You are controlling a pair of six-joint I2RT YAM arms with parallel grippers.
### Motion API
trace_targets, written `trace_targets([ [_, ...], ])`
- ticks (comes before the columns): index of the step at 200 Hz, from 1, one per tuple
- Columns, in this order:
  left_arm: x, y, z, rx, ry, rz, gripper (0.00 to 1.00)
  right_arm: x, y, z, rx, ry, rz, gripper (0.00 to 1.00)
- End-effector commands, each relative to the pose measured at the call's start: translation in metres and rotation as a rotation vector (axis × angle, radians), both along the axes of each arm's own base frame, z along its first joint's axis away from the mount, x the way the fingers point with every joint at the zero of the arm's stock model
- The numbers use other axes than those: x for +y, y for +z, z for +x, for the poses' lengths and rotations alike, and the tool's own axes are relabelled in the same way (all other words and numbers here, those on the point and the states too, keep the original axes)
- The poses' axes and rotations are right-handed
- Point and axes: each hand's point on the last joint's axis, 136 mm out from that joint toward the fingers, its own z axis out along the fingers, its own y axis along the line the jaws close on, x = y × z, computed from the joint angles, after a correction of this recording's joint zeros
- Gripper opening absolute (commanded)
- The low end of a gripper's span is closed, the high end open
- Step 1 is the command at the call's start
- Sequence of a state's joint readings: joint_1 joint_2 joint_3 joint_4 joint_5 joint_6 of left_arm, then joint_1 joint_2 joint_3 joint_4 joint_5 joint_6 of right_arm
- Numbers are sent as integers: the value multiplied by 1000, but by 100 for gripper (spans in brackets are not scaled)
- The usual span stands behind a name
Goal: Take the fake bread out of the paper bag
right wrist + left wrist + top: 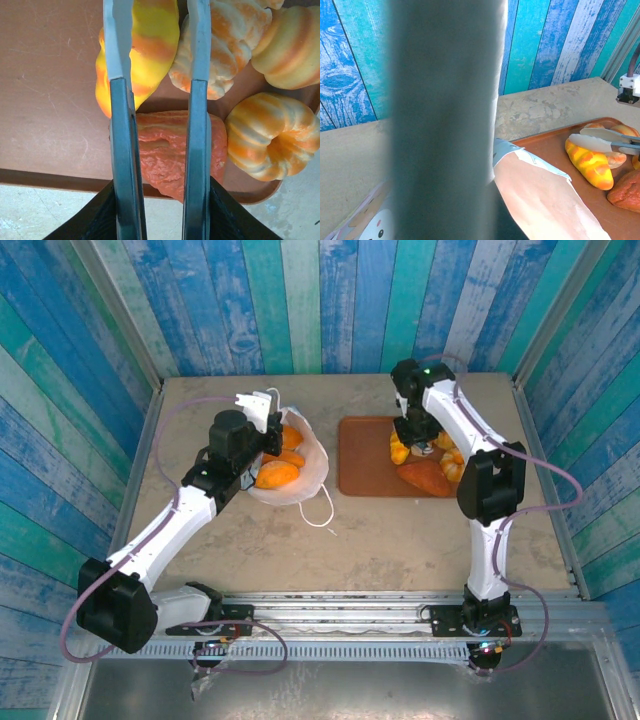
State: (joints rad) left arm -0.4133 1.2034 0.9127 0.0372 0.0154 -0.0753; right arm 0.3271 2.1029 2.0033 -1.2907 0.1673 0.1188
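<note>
Several orange loaves (277, 475) of fake bread lie inside the open paper bag (312, 472). More pieces sit right of the bag on a brown tray (360, 465): a yellow-orange loaf (150, 45), a reddish crusty loaf (162, 150) and ridged buns (262, 135). My right claw (415, 445) hangs over the yellow-orange loaf, its fingers a narrow gap apart and clamping nothing I can see. My left claw (270, 425) is closed on the bag's far-left rim. Bag and tray rest on the desk (400, 540).

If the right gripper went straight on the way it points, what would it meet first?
Probably the yellow-orange loaf just beyond the right gripper, lying on the brown tray; depth is unclear.
</note>
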Motion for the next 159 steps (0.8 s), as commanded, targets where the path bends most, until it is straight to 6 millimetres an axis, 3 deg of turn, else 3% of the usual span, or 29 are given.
trace_targets([
  [1, -6, 20, 7, -58, -14, -22, 0, 0, 15, 7, -43, -2, 16, 42],
  [47, -5, 23, 6, -63, -11, -21, 0, 2, 33, 11, -90, -5, 39, 43],
  [100, -3, 25, 4, -69, -9, -11, 0, 9, 64, -1, -148, -17, 126, 41],
  [134, -3, 26, 4, -74, -11, -6, 0, 22, 98, -24, -208, 0, 265, 40],
  [159, -3, 27, 4, -76, -10, -4, 0, 40, 121, -56, -235, 31, 419, 40],
])
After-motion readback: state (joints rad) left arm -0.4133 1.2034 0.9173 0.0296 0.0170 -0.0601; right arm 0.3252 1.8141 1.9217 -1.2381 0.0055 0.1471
